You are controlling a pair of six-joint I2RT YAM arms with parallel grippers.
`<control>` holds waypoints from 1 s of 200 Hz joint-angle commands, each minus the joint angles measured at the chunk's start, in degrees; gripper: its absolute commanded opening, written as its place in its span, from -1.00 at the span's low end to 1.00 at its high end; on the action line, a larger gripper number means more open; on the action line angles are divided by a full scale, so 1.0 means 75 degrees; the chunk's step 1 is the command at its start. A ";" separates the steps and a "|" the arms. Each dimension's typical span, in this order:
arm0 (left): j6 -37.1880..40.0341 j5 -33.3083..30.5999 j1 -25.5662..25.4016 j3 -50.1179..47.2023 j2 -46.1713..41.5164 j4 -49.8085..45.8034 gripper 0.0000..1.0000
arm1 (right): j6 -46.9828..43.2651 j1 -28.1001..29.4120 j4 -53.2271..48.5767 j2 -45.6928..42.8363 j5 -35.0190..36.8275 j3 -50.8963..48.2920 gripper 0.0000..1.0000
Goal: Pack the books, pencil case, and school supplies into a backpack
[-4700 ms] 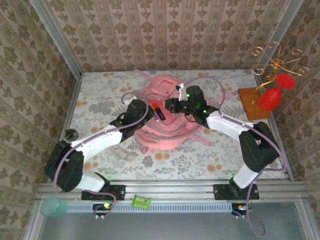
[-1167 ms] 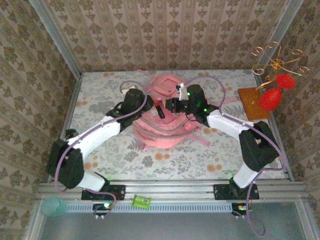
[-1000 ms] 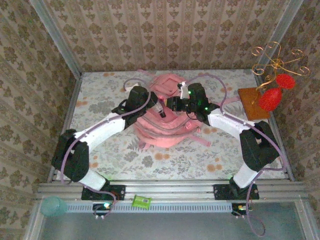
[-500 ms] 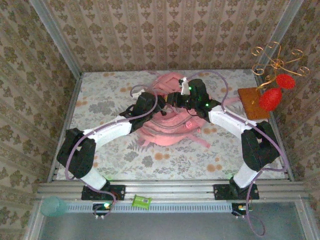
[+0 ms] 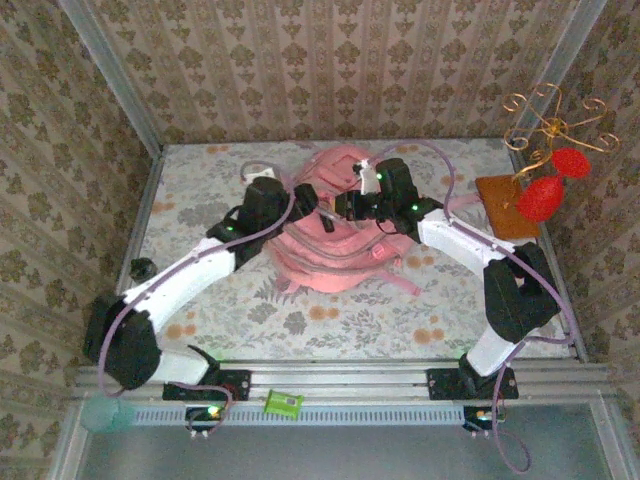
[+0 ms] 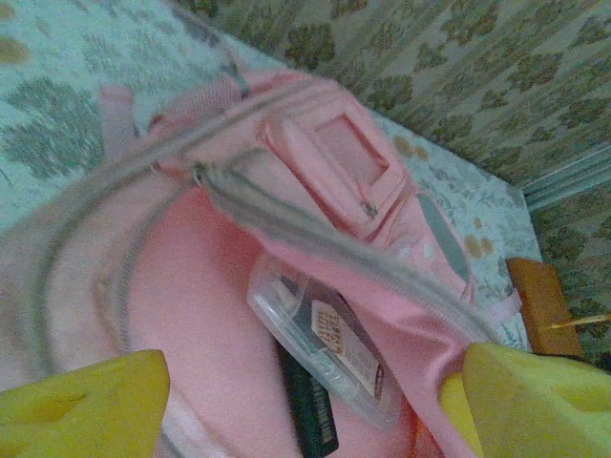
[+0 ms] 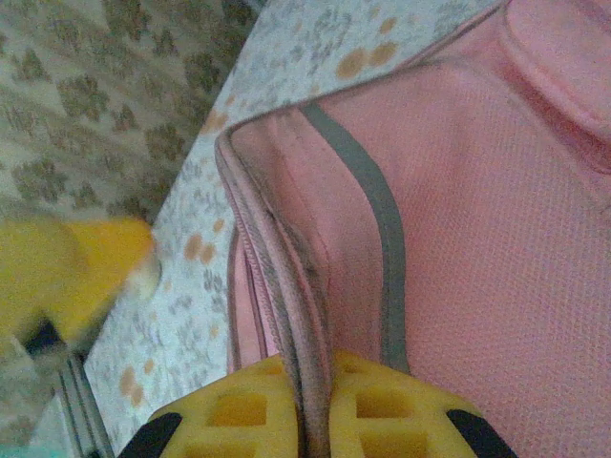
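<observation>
**A:** Count on the table?
**B:** One backpack (image 5: 335,240), pink, mid-table towards the back wall. Two arms on it, one from each side.
**A:** Jaws?
**B:** The right gripper (image 7: 310,410) is pinched tight on the backpack's zip rim. The seam runs up between its two fingers (image 7: 239,412). The left gripper (image 6: 305,405) is spread wide with nothing between its two yellow fingertips (image 6: 81,401), and it hangs over the open main compartment.
**A:** Contents?
**B:** Two things visible in the opening. One clear plastic case (image 6: 329,339) with a printed label. One dark flat piece (image 6: 307,415) touching it, can't tell if it's a book.
**A:** Anything else?
**B:** One gold wire stand (image 5: 548,125) with two red ornaments (image 5: 540,198) on one wooden block (image 5: 497,200), right of the backpack and apart from it. One green item (image 5: 283,403) on the front rail. One teal cup (image 5: 105,412) at the near left corner.
</observation>
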 commanded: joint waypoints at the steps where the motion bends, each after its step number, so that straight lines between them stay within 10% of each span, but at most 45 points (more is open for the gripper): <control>1: 0.0819 0.0301 0.0471 -0.0290 -0.0463 -0.0776 0.62 | -0.1486 -0.0063 -0.0979 -0.0615 -0.0912 0.0173 -1.00; 87: 0.2809 0.2351 0.1299 -0.0552 -0.0289 -0.1357 0.58 | -0.2691 -0.0684 -0.2448 -0.1572 -0.0581 -0.0741 -0.98; 140: 0.3450 0.2461 0.1297 -0.0611 -0.0240 -0.1009 0.62 | -0.2207 -0.0673 -0.2238 -0.1947 -0.0009 -0.1342 -0.60; 200: 0.2579 0.3042 0.1784 0.0572 0.1123 -0.0833 0.49 | -0.2092 -0.0290 -0.2631 -0.2609 0.1791 -0.2046 -0.42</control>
